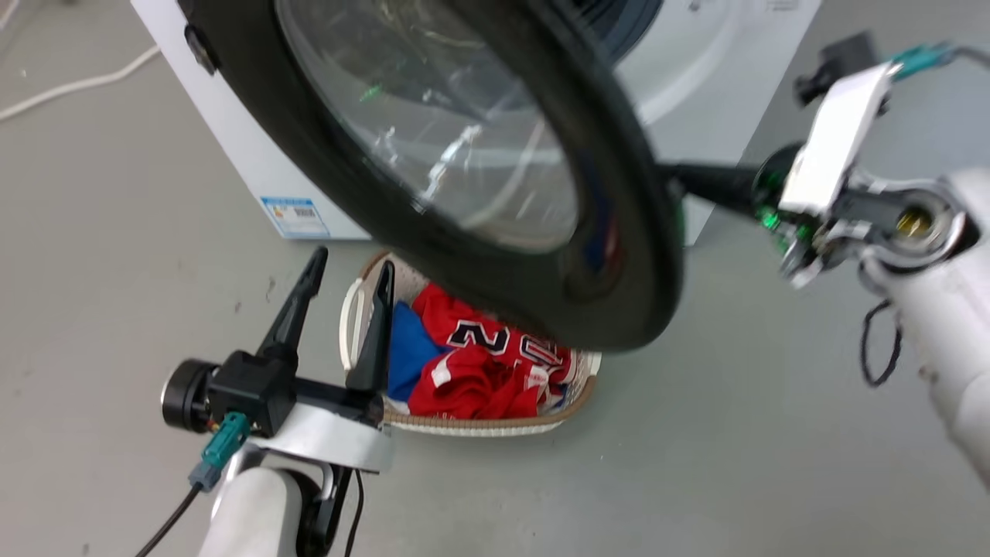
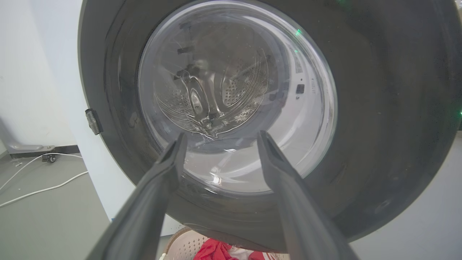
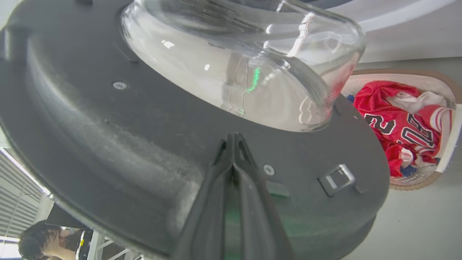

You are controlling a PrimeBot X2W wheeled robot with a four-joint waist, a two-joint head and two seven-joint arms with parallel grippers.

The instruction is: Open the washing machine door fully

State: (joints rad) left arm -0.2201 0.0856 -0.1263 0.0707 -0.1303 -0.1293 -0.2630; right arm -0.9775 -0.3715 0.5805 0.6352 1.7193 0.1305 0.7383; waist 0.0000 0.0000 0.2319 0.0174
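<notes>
The washing machine door (image 1: 619, 232) stood swung out from the white washing machine (image 1: 255, 155), hinged at the head view's upper left, its glossy black ring tilted toward the camera and its free edge hanging over the laundry basket (image 1: 479, 424). The right gripper (image 3: 234, 140) reached in from the right behind that free edge. In the right wrist view its two dark fingers were pressed together with nothing between them, and their tips lay at the door's matte inner face, just below the bulging glass bowl (image 3: 245, 65) and near the metal latch hook (image 3: 337, 178). Whether the tips actually touched the plastic could not be told. The left gripper (image 1: 350, 261) hovered low at the left, its fingers spread wide and empty, pointing up at the door's outer face and clear of it. Its wrist view looked through the window at the perforated steel drum (image 2: 213, 86). The woven basket sat on the grey floor (image 1: 773, 425) in front of the machine, holding a red jersey (image 1: 479, 363) with dark numerals and some blue cloth (image 1: 410, 348). A blue sticker (image 1: 294, 216) marked the machine's lower front, a white cable (image 1: 69, 81) trailed across the floor to the left, and a person (image 3: 36, 242) with dark hair showed at the lower left of the right wrist view.
</notes>
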